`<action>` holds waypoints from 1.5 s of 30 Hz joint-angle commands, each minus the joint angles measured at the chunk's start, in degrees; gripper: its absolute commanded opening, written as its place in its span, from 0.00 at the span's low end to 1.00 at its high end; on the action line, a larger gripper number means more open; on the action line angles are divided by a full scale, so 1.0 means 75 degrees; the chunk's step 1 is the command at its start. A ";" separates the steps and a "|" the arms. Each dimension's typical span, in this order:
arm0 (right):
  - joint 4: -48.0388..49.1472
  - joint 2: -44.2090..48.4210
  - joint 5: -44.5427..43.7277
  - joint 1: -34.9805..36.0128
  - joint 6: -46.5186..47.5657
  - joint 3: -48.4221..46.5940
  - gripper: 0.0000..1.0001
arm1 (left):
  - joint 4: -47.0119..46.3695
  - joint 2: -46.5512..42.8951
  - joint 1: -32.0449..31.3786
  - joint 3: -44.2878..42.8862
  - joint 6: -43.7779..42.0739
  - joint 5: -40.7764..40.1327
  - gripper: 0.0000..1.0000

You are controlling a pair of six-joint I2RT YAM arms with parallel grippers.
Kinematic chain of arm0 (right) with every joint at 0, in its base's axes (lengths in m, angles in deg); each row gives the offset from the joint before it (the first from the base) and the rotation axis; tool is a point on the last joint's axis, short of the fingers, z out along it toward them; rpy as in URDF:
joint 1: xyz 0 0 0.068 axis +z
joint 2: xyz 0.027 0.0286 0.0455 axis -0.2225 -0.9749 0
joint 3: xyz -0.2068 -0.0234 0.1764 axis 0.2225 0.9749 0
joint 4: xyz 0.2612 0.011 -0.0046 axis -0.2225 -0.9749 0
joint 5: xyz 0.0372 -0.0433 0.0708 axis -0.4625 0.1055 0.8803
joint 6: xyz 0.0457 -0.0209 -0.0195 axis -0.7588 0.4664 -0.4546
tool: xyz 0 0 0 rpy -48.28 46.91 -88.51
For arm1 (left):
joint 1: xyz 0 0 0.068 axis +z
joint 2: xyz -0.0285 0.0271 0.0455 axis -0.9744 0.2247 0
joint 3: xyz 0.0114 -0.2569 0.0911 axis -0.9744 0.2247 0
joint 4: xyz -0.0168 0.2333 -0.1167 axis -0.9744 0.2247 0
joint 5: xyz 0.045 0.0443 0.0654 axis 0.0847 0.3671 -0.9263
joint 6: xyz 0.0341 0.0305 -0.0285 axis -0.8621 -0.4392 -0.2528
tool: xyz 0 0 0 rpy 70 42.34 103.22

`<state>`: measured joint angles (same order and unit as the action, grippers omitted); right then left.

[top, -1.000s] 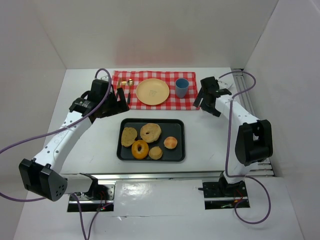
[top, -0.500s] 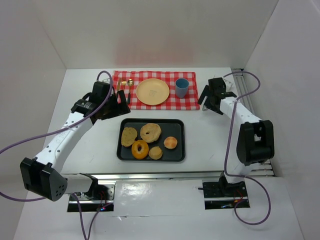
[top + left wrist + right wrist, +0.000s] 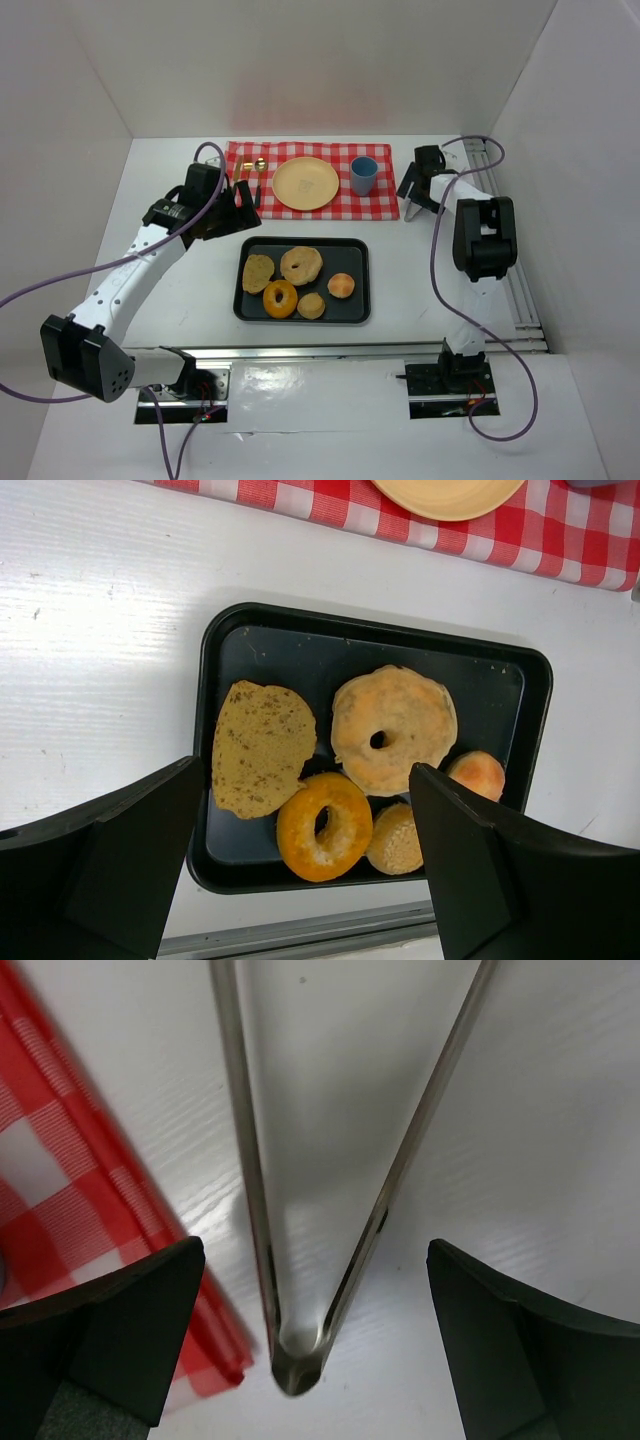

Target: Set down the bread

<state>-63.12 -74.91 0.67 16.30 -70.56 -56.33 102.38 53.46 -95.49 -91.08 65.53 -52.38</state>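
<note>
The bread (image 3: 262, 748) is a flat, tan, seeded slice at the left of the black tray (image 3: 352, 633), just beside a doughnut (image 3: 324, 826) and a bagel (image 3: 393, 729). The left gripper (image 3: 305, 780) hangs above the tray, jaws apart. The right gripper (image 3: 310, 1260), jaws apart, straddles tongs (image 3: 248, 1160) on the counter (image 3: 410, 280).

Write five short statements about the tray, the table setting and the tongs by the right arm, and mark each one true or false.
1. The yellow plate is empty. True.
2. The tray holds three bread pieces. False: it holds five.
3. The right gripper has its jaws shut on the tongs. False: the jaws stand open, and the tongs lie between them.
4. The blue cup stands on the checkered cloth. True.
5. The tongs lie on the cloth. False: they lie on the bare table beside its edge.
</note>
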 commanded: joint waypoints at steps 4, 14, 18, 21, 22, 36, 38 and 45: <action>0.0579 -0.0907 -0.0674 -0.0166 0.0254 -0.1048 0.98 | -0.0254 0.0141 -0.0020 -0.0027 -0.0016 0.0124 0.95; 0.1047 -0.1508 -0.0874 -0.0248 0.0255 -0.1508 0.80 | -0.0255 0.0375 -0.0020 -0.0109 -0.0193 0.0054 0.95; 0.1199 -0.0971 -0.0792 -0.0248 0.0114 -0.1181 0.51 | -0.0255 0.0446 -0.0020 -0.0191 -0.0193 0.0054 0.95; 0.1096 -0.0339 -0.0792 -0.0248 0.0207 -0.1097 0.32 | -0.0255 0.0446 -0.0020 -0.0191 -0.0193 0.0054 0.95; 0.0979 -0.0139 -0.0792 -0.0248 0.0208 -0.1016 0.30 | -0.0255 0.0446 -0.0020 -0.0191 -0.0193 0.0054 0.95; -0.1868 0.5215 0.1796 0.0991 0.0349 0.1994 0.31 | -0.0524 -0.0221 -0.0020 0.0077 -0.0263 0.0335 0.96; -0.2441 0.6185 0.2426 0.1344 0.0349 0.2369 0.31 | -0.0525 -0.0292 -0.0020 0.0078 -0.0263 0.0219 0.96; -0.3554 0.7585 0.4399 0.3359 0.0513 0.2548 0.40 | -0.0361 -0.0385 0.0144 -0.0016 -0.0263 -0.0005 0.96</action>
<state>-83.08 -20.71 25.57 37.06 -67.94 -36.96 100.74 52.21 -95.14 -90.79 64.90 -51.59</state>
